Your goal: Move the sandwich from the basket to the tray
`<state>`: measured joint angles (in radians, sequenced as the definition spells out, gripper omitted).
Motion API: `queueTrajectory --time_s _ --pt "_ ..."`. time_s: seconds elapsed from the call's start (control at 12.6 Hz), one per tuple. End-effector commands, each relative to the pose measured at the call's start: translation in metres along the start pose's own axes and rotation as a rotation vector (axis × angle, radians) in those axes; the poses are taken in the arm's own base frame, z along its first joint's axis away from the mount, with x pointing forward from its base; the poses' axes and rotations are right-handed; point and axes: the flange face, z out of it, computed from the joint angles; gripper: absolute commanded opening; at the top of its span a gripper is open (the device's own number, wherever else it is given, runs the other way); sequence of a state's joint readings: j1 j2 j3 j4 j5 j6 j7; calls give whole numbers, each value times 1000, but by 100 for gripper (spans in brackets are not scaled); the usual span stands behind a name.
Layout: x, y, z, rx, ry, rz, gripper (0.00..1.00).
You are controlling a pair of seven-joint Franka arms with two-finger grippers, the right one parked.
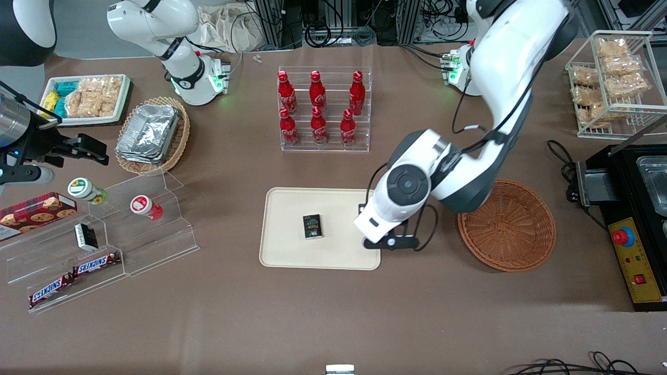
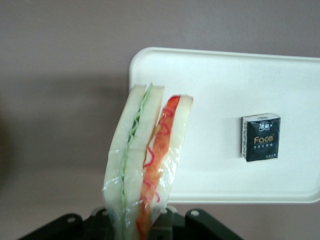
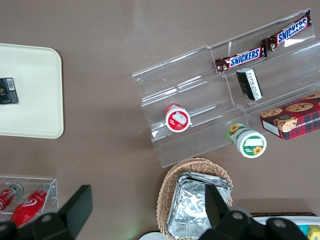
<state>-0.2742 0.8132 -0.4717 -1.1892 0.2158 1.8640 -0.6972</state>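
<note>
Robot lab — mock snack shop, cola bottles (image 1: 318, 107), cable clutter (image 1: 333, 21)

My arm is glossy white shell with dark grey joints, and a round grey cap marks the wrist. A thin black cable loops along it. My gripper (image 1: 388, 242) is matte black with small screws in its body. A green light glows at my base.

Red cola bottles (image 1: 318, 109), Snickers bars (image 1: 73, 276)
</note>
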Motion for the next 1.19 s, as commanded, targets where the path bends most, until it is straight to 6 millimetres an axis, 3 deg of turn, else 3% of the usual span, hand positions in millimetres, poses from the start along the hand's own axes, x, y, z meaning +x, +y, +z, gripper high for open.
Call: queueTrajectory --time_s 0.0,0.08,0.32,0.4,0.48,0.56,0.64,0.8,0.88,1.03,1.11 --pt "9 20 53 19 19 2 0" --pt "12 20 74 31 21 -27 0" --pt "1 42 108 20 24 -24 0" --pt "-2 44 116 22 16 -45 23" --pt "-2 43 119 26 14 -55 76" --pt "0 41 116 24 16 -58 100" --pt "1 38 110 25 16 -69 100" --pt "5 36 88 18 40 -79 100" --pt "10 29 60 10 74 -91 100" --pt "20 -2 -17 52 157 -155 100" --pt "25 -28 -56 75 186 -201 100"
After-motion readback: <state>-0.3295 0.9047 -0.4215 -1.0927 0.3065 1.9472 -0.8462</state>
